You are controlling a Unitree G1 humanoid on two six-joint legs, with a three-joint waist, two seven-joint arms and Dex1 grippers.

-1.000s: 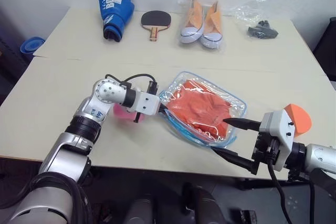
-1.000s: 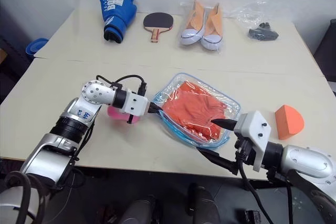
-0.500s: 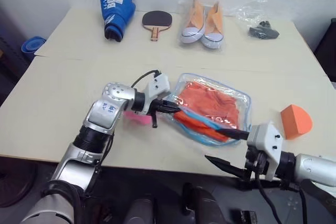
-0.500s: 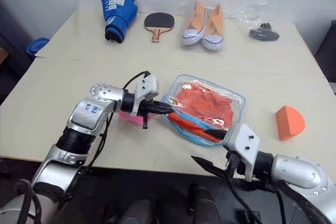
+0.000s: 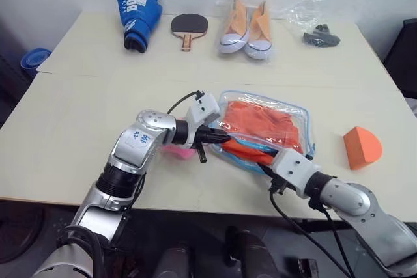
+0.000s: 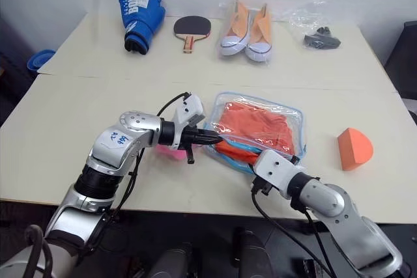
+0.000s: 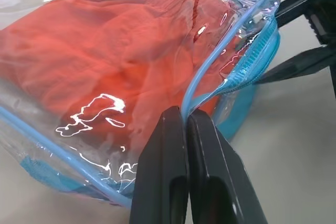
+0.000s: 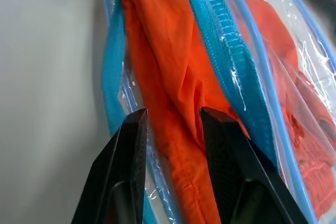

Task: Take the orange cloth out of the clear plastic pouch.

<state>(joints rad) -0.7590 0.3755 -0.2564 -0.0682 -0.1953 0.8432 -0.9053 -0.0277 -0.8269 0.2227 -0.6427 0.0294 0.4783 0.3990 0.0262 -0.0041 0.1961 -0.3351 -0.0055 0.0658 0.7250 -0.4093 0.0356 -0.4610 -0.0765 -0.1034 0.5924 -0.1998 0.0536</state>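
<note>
clear plastic pouch (image 5: 287, 112) lies flat on tabletop (image 5: 78, 109), open zipper edge toward robot; left gripper (image 7: 185, 124) jaws pinching its rim; right gripper (image 8: 170, 121) jaws spread astride orange cloth (image 8: 168, 77)

Table (image 5: 78, 115): pale cream top, seam running across it.
Boxing glove (image 5: 137, 8): blue with white print, at 11 o'clock on the far edge.
Paddle (image 5: 188, 27): black face, wooden handle, just beside the glove.
Sneakers (image 5: 247, 25): orange pair with white toes, at 12 o'clock, side by side.
Thin clear bag (image 5: 314, 23): dark items inside, at 1 o'clock.
Foam wedge (image 5: 361, 147): solid orange, at 3 o'clock near the table's edge.
Blue round object (image 5: 32, 60): off the table, at 10 o'clock.
</note>
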